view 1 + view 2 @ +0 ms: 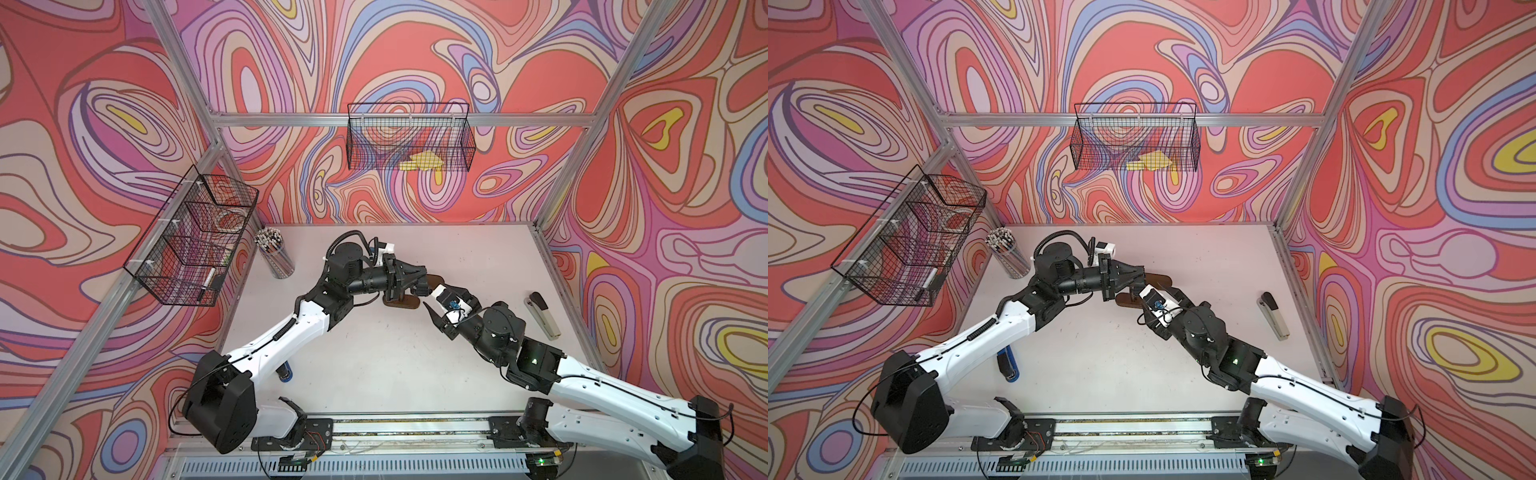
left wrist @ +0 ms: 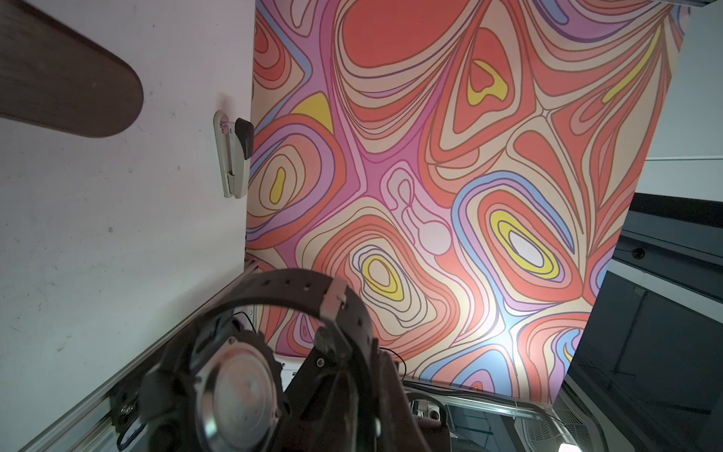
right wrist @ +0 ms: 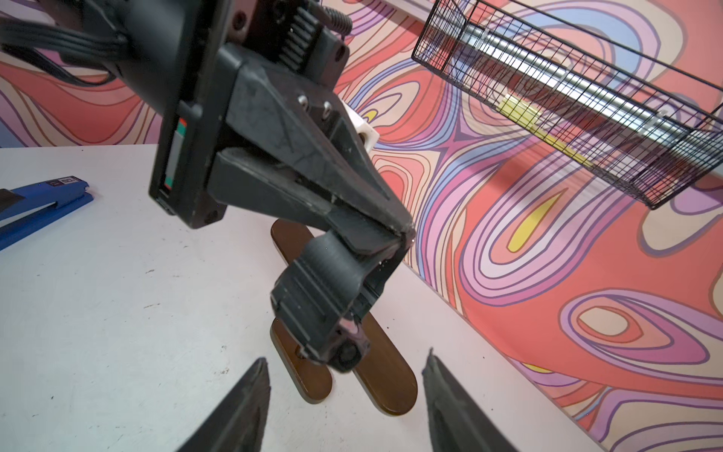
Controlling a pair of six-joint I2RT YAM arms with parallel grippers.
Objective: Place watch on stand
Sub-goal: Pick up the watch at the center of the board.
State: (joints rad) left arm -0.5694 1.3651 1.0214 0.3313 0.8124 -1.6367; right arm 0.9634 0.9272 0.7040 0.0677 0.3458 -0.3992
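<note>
My left gripper (image 1: 420,283) is shut on the strap of the black watch (image 3: 321,305). The watch hangs from its tips just above the near end of the dark wooden stand's bar (image 3: 387,375), with the oval base (image 3: 305,371) below. In the left wrist view the watch's case back (image 2: 234,387) and buckled strap loop (image 2: 297,289) are close to the camera, and the bar's rounded end (image 2: 70,82) lies beyond. My right gripper (image 3: 344,358) is open, its fingers (image 3: 250,395) spread just short of the watch and touching nothing. Both top views show the stand (image 1: 403,302) (image 1: 1158,277) between the two grippers.
A beige stapler (image 1: 542,316) lies near the right wall. A blue stapler (image 1: 1009,365) lies under the left arm. A pencil cup (image 1: 274,253) stands at the back left. Wire baskets hang on the back wall (image 1: 409,137) and the left wall (image 1: 195,237).
</note>
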